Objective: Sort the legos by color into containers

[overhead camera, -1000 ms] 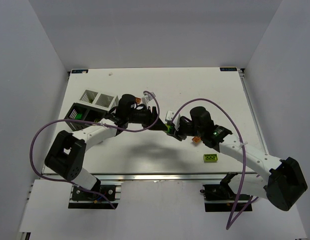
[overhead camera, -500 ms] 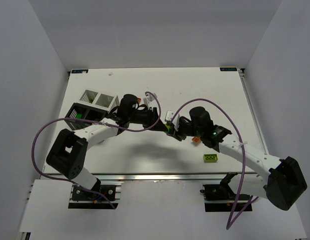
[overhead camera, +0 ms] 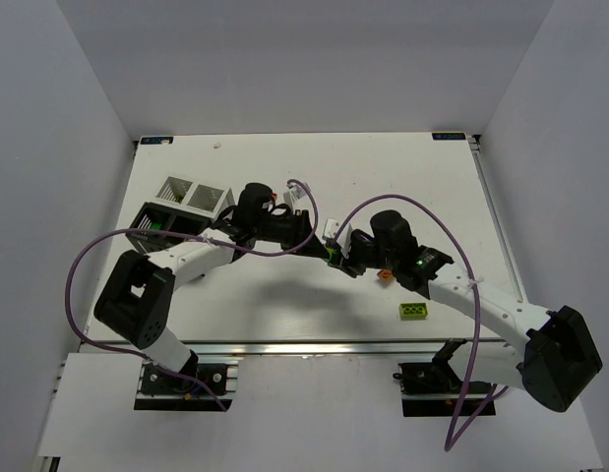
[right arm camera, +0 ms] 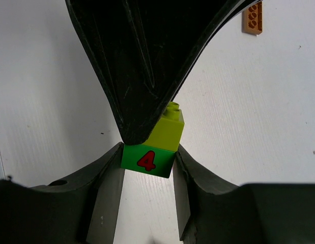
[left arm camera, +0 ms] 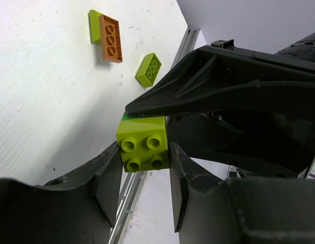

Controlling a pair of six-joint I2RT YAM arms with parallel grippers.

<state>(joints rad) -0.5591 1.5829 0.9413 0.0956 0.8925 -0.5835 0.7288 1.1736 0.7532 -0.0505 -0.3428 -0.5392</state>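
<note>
At mid-table, the left gripper [left arm camera: 143,152] clamped a lime brick [left arm camera: 143,145] while the right gripper [right arm camera: 148,152] clenched the green numbered brick [right arm camera: 147,161] joined to it, probably to pull the two colours apart. The containers [overhead camera: 178,187] sat side by side, far left.

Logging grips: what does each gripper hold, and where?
The right gripper clamps the green numbered brick by its sides; left gripper pinches the lime brick stacked on it, by its sides.
</note>
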